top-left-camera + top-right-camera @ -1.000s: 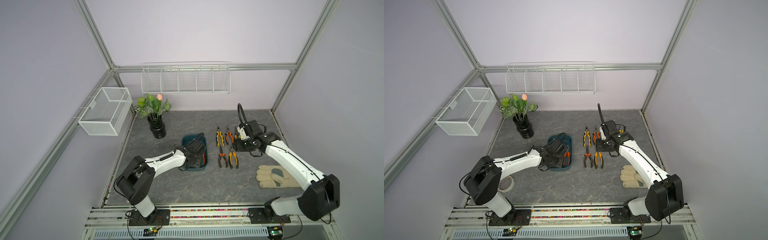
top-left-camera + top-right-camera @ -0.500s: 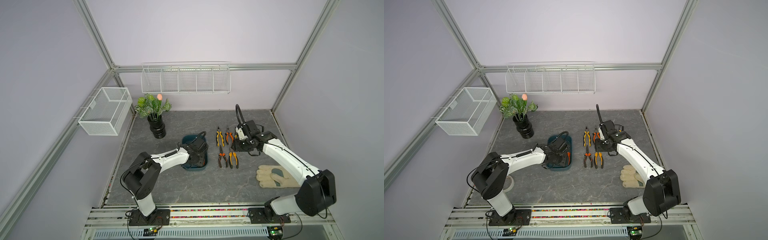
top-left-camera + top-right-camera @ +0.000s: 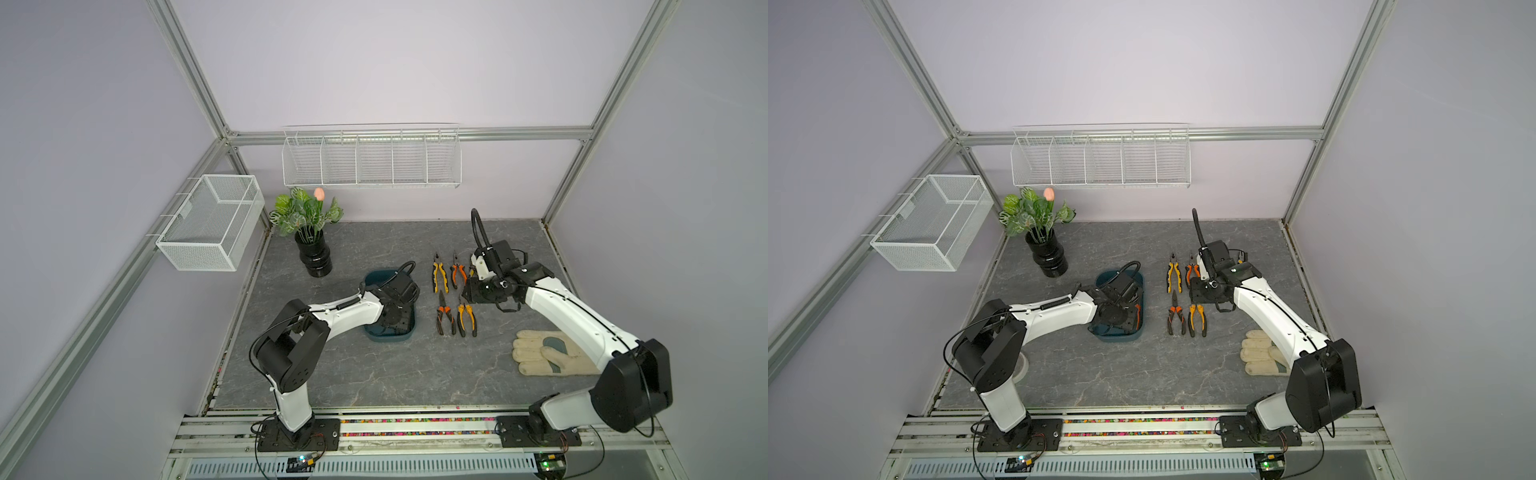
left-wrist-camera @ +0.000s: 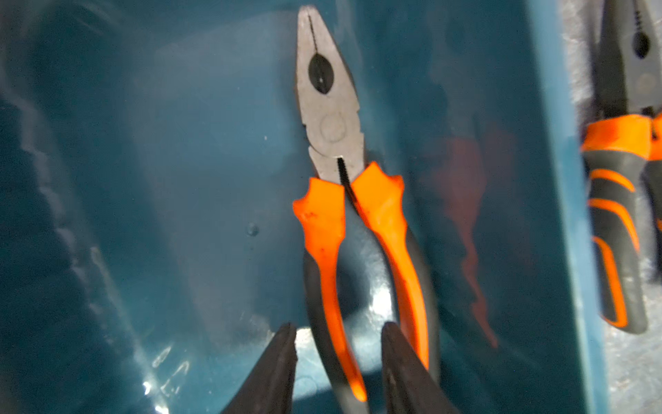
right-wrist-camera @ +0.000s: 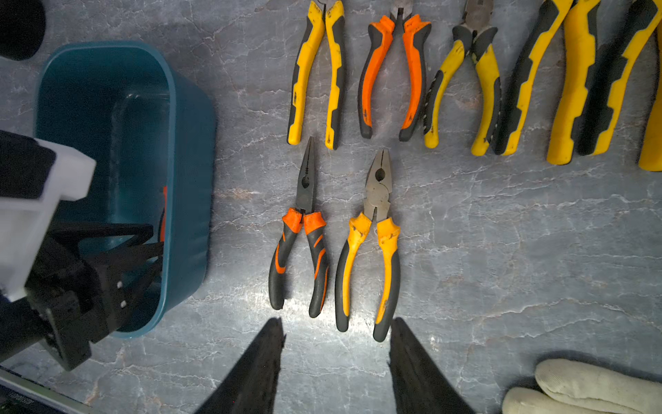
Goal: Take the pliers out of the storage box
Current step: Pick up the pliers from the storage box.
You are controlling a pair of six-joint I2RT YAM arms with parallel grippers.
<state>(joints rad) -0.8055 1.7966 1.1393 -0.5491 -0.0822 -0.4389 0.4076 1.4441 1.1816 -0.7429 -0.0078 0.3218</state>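
Lying in teal storage box [image 4: 143,179]: orange-black pliers [image 4: 379,218], grey head.

POS | storage box [image 3: 388,337] on desk [image 3: 374,374], left of centre | single pliers [image 4: 336,200] inside, by right wall | remaining pliers [image 3: 456,276] in two rows on the desk right of box | glove [image 3: 540,353] front-right | potted plant [image 3: 316,257] behind-left

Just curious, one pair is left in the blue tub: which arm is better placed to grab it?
Left. The left gripper sits inside the storage box, open at the handles of the orange-handled pliers. The right gripper hangs open over the laid-out pliers outside.
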